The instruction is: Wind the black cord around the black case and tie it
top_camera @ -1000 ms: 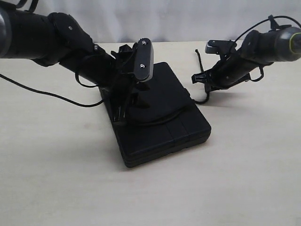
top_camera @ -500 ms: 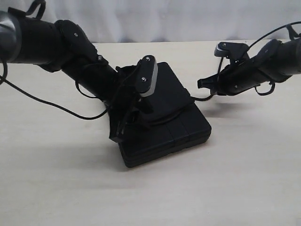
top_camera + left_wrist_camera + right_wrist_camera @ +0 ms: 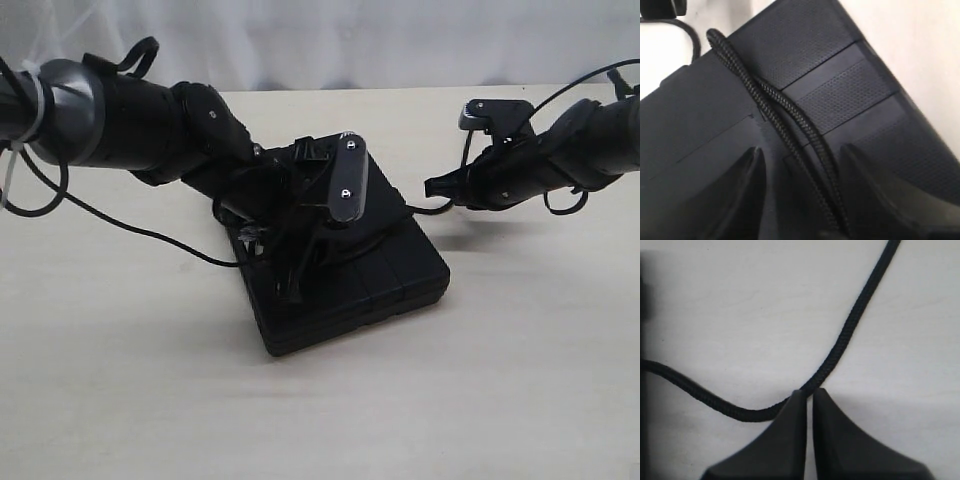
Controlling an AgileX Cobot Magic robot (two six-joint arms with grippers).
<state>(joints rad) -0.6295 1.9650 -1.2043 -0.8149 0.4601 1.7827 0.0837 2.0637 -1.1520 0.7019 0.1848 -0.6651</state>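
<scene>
two grippers, one cord: the right pinches it, the left stands spread over the case

the right gripper has its fingertips pressed together on the black cord, which bends at the pinch and runs off both ways over the pale table; the left gripper has its jaws wide apart, low over the black case; a doubled run of the cord passes between its fingers and lies across the case's ribbed top; whether those fingers touch the case cannot be told; in the exterior view the case lies flat near the middle of the table, the left arm reaches over it, and the right gripper hangs just beside the middle of its right edge
</scene>
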